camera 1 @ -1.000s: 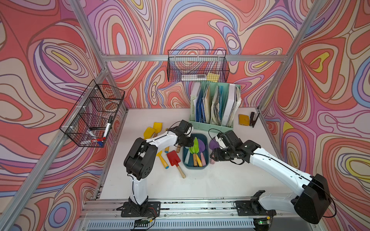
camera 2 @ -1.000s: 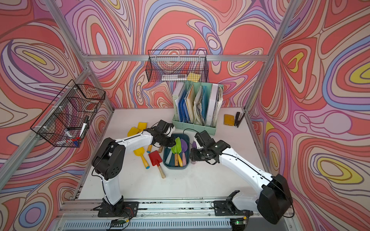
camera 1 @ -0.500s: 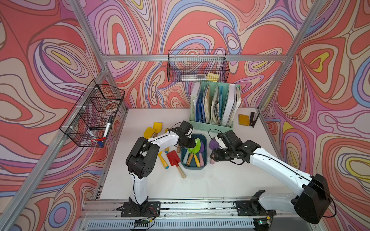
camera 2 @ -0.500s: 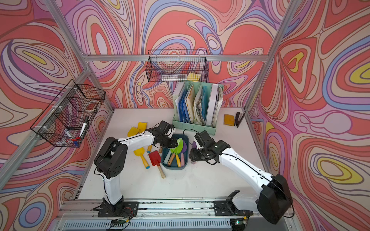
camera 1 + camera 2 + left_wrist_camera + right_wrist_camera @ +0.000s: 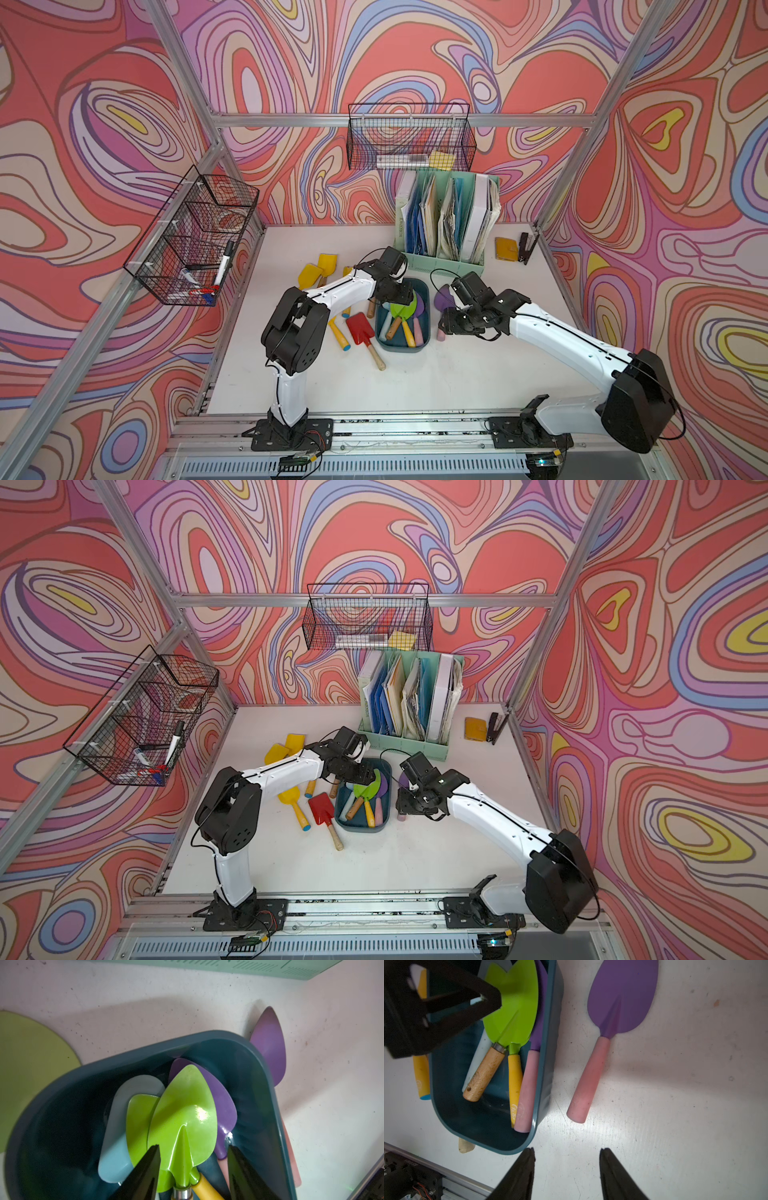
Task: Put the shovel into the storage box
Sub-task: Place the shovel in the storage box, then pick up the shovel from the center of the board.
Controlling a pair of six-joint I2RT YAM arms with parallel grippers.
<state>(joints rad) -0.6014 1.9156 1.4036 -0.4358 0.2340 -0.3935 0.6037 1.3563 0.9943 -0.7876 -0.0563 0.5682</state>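
Note:
The storage box [image 5: 399, 347] [image 5: 361, 828] is a shallow teal bin at the table's middle, holding several shovels. On top lies a lime-green shovel [image 5: 182, 1109] [image 5: 512, 1007] with a wooden handle. My left gripper [image 5: 193, 1149] [image 5: 400, 296] hangs open over the box's far end, its fingers on either side of that shovel's neck and clear of it. A purple shovel [image 5: 620, 995] [image 5: 441, 300] with a pink handle lies on the table right of the box. My right gripper [image 5: 566, 1150] is open and empty over bare table just beyond that handle's end.
Left of the box lie a red shovel [image 5: 358, 328] with a wooden handle and yellow shovels [image 5: 311, 274]. A mint-green file organiser [image 5: 446, 232] stands behind. Black wire baskets [image 5: 409, 141] [image 5: 195, 237] hang on the walls. A stapler [image 5: 524, 247] sits at back right.
My left gripper has opened and let go of the lime-green shovel, which has dropped from a raised tilt to lie in the box. The right arm has moved down slightly.

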